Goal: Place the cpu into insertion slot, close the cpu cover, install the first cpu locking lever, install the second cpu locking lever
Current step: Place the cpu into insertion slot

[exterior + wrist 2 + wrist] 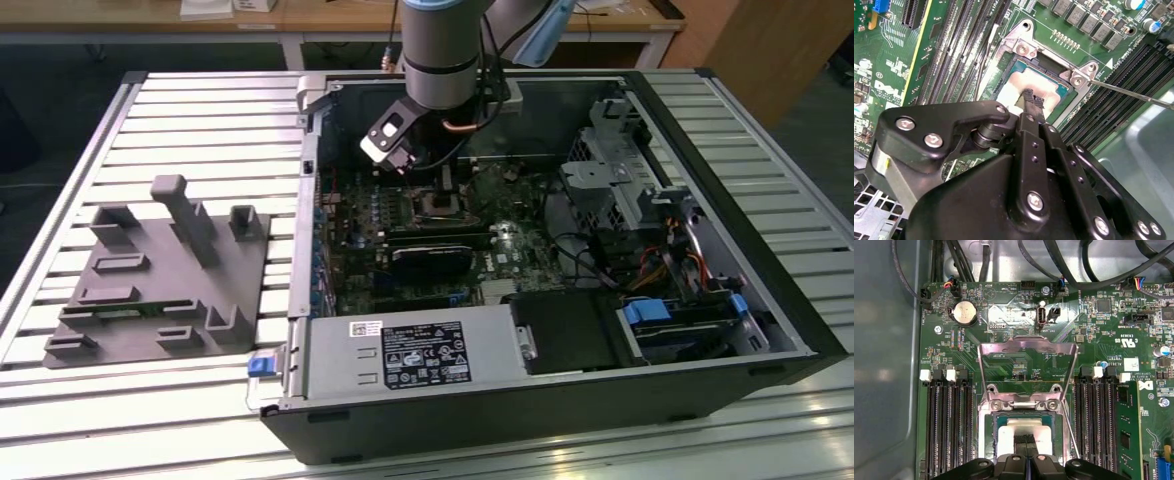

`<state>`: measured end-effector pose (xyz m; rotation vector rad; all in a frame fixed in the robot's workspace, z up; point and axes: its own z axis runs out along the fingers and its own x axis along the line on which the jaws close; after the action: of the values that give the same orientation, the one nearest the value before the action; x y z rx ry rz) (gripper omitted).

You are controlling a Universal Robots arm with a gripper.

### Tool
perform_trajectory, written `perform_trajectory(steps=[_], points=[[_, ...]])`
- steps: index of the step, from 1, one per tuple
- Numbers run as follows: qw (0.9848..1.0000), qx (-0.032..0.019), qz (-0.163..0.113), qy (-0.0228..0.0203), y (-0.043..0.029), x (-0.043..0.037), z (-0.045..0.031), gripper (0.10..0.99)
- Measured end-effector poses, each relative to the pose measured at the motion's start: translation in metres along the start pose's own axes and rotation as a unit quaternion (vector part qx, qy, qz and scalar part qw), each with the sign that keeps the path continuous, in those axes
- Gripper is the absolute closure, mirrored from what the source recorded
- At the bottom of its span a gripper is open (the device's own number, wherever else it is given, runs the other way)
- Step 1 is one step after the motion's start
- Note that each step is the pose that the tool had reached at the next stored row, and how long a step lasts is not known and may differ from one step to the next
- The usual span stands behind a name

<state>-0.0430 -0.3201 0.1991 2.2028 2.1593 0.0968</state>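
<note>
Directly over the cpu (pixel 1013 89), the tool (pixel 1032 100) points down with its fingers pressed together, gripping nothing. Their tips touch or nearly touch the chip's pale face. The cpu lies flat inside the slot (pixel 985 440), so the first step looks done. The cover (pixel 1026 346) stands hinged open beyond the slot, not yet closed. One thin lever (pixel 1134 94) sticks out unlatched beside the slot, so both levers appear left to do. Around the slot spreads the green board (pixel 1004 315), sitting inside an open case (pixel 561 420) that lies on the slatted counter (pixel 200 110). A grey fixture (pixel 160 280) rests beside the case, at the exterior view's left.
</note>
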Motion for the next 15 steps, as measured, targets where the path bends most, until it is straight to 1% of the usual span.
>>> perform_trajectory(steps=[15], points=[[1.0000,-0.0001,0.000,0.0002,-0.0001,0.0000,0.0010,0.980]])
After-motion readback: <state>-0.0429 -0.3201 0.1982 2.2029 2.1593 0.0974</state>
